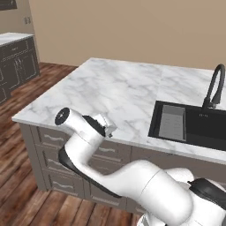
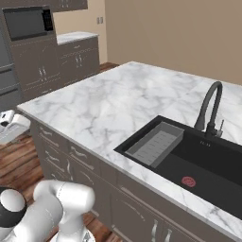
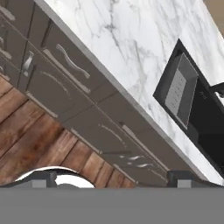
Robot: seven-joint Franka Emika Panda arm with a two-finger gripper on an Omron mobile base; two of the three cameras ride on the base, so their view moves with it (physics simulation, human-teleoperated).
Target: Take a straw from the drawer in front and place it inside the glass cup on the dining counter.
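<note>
My gripper [image 3: 113, 178] is open, its two dark fingertips [image 3: 43, 177] far apart with nothing between them. It hangs at about counter height in front of the cabinets under the dining counter [image 1: 110, 88], facing the drawer fronts. In the left base view the gripper [image 1: 108, 129] sits just above the counter's front edge, over the wide top drawer [image 1: 119, 152]. That drawer [image 3: 72, 61] is shut, and its curved silver handle is in view. From the right base view, the gripper [image 2: 8, 122] is at the far left edge. The straw is hidden, and the glass cup is out of view.
A black sink [image 1: 194, 126] with a grey basket [image 1: 172, 122] and a dark faucet [image 1: 214, 86] is set in the counter's right part. More shut drawers [image 1: 55, 139] run below the counter. Wooden floor [image 1: 17, 190] lies beneath, and wall cabinets [image 2: 52, 61] stand at the far left.
</note>
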